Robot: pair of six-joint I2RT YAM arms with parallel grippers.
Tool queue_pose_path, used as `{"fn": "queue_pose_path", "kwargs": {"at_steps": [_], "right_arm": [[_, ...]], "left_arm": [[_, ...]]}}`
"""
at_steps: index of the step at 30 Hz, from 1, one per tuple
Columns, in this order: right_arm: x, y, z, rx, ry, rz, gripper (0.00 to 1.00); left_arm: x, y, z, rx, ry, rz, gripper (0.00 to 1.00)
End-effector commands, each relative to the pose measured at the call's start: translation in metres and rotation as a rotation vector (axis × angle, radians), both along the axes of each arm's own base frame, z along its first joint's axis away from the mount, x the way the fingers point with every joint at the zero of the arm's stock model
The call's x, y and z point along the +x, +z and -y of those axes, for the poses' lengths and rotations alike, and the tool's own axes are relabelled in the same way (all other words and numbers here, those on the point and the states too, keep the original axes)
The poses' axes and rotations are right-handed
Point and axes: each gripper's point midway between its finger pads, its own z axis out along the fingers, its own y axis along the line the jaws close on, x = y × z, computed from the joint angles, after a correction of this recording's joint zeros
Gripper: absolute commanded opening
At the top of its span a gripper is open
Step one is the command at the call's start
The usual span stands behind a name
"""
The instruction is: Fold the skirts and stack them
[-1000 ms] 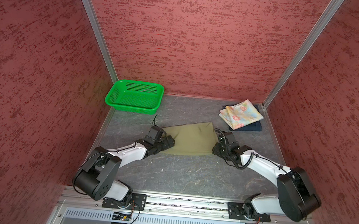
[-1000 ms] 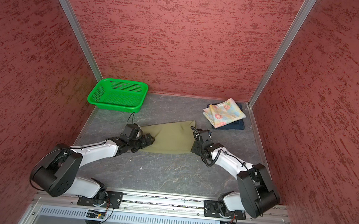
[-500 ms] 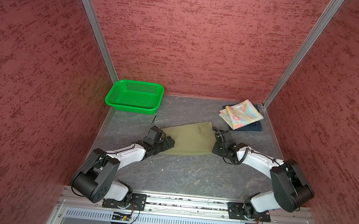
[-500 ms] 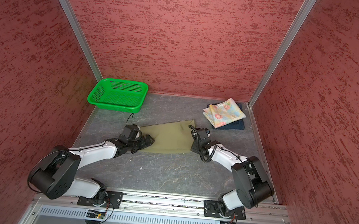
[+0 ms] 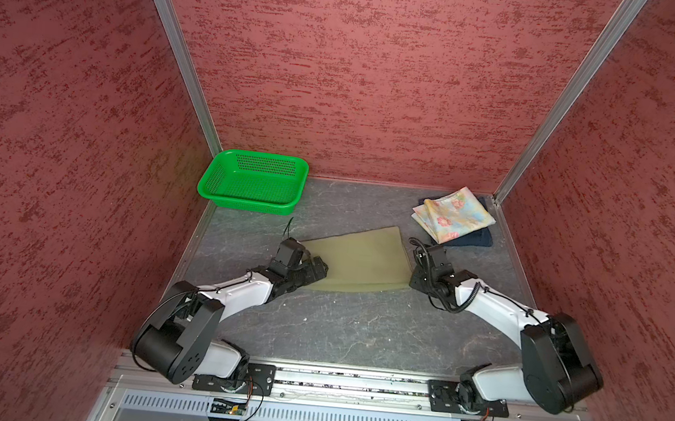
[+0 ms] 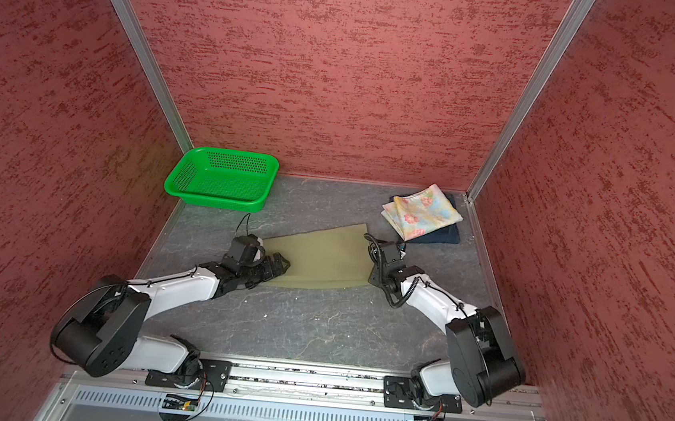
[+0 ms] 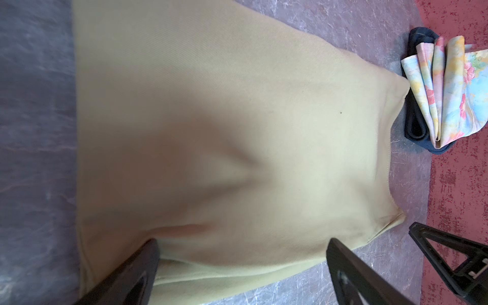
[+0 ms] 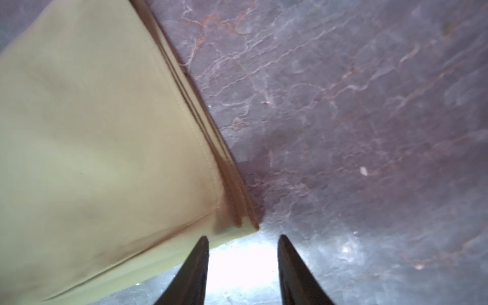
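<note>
- Walls [image 5: 360,76]: red, rough-textured, on the back and both sides, joined by aluminium posts [image 5: 182,60].
- Table [image 5: 358,330]: grey marbled top, flat. A metal rail [image 5: 333,380] along the near edge carries both arm bases.
- Olive skirt [image 5: 358,259]: mid-table, folded flat. Its long axis runs left to right, with the right end angled slightly toward the back. The right end is a straight stitched edge; the near edge is curved and layered. The left end is hidden under the left arm's wrist in both top views.
- Green basket [image 5: 244,205]: back left corner, well apart from the skirts.
- Floral skirt [image 5: 454,215]: folded, in the back right corner, lying on the denim skirt [image 5: 475,240], of which only a dark border shows.
- Left gripper [image 7: 243,243]: fingers spread wide over the olive skirt's left end, nothing pinched. Contact with the cloth is unclear.
- Right gripper [image 8: 241,237]: at the olive skirt's near right corner. Fingers [image 8: 287,258] are parted with bare table between them — the corner lies just ahead of the tips. The right wrist view is clear.
</note>
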Motion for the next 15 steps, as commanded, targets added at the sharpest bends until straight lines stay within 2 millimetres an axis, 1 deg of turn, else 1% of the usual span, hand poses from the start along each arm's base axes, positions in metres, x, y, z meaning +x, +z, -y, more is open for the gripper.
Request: {"fn": "queue_pose_path", "kwargs": {"at_steps": [1, 3, 5, 6, 10, 13, 15], "right_arm": [[-0.005, 0.007, 0.007, 0.024, -0.037, 0.003, 0.68], [-0.008, 0.006, 0.001, 0.086, -0.051, 0.001, 0.75], [-0.009, 0.003, -0.005, 0.154, -0.079, -0.002, 0.81], [-0.009, 0.001, -0.008, 0.188, -0.100, -0.001, 0.82], [-0.005, -0.005, -0.017, 0.311, -0.183, 0.009, 0.82], [-0.006, -0.010, -0.017, 0.385, -0.273, 0.014, 0.80], [-0.006, -0.016, -0.015, 0.438, -0.347, 0.025, 0.76]], "left_arm": [[-0.038, -0.040, -0.018, 0.080, 0.000, -0.181, 1.00], [-0.037, -0.040, -0.018, 0.080, 0.000, -0.180, 1.00], [-0.037, -0.039, -0.018, 0.079, 0.000, -0.179, 1.00], [-0.035, -0.038, -0.017, 0.078, 0.000, -0.176, 1.00], [-0.034, -0.036, -0.015, 0.076, -0.004, -0.174, 1.00], [-0.033, -0.035, -0.015, 0.079, -0.005, -0.169, 1.00], [-0.033, -0.035, -0.016, 0.082, -0.005, -0.167, 1.00]]}}
